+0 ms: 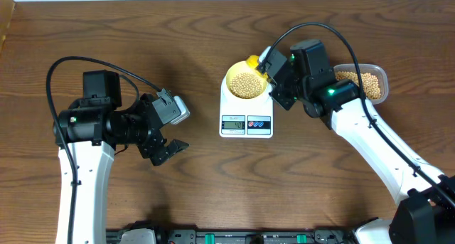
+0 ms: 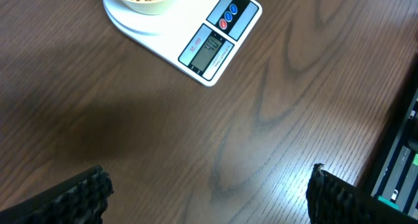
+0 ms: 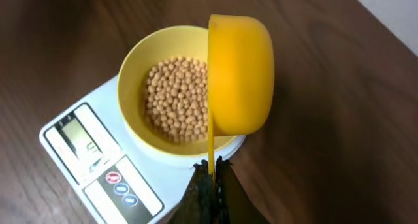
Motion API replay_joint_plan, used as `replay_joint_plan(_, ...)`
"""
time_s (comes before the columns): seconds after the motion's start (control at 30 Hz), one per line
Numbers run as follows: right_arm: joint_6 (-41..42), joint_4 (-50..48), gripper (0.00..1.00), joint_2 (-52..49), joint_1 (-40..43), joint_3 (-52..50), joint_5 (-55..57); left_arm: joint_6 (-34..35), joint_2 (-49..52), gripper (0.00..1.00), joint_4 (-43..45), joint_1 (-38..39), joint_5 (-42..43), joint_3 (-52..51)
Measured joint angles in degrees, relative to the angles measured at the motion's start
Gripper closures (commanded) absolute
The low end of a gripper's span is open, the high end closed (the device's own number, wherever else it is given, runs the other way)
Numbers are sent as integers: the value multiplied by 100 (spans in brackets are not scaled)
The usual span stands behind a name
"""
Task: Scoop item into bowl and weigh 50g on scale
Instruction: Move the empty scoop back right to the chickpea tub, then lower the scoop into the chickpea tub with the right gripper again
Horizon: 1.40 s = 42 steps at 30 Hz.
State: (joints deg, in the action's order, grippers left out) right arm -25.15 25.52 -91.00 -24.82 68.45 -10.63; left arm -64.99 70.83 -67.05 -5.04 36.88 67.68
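Observation:
A pale yellow bowl (image 1: pixel 247 83) stands on the white scale (image 1: pixel 246 122) at the table's middle, and tan beans (image 3: pixel 176 98) lie in it. My right gripper (image 3: pixel 212 166) is shut on the thin handle of a bright yellow scoop (image 3: pixel 240 74), which is tipped on its side over the bowl's right rim. The scale's display (image 2: pixel 210 51) is lit; its digits read 40. The bowl and scale also show in the left wrist view (image 2: pixel 147 0). My left gripper (image 1: pixel 170 149) is open and empty over bare table, left of the scale.
A clear plastic tub (image 1: pixel 364 81) of beans stands at the right, behind my right arm. A black rail with green parts (image 1: pixel 234 237) runs along the table's front edge.

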Motion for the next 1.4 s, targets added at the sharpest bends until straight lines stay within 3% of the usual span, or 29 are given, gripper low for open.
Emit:
replay_joint_plan(0.37, -109, -426, 99, 105, 24, 0, 452, 0, 0, 2, 2, 0, 0, 0)
replay_joint_plan(0.67, -87, 326, 99, 697, 463, 0, 841, 0, 0, 2, 0, 0, 0, 0)
replay_joint_plan(1.0, 66, 1902, 99, 1082, 1742, 0, 981, 0, 0, 2, 0, 0, 0, 0)
replay_joint_plan(1.4, 72, 2470, 99, 1069, 2983, 0, 1014, 0, 0, 2, 0, 0, 0, 0)
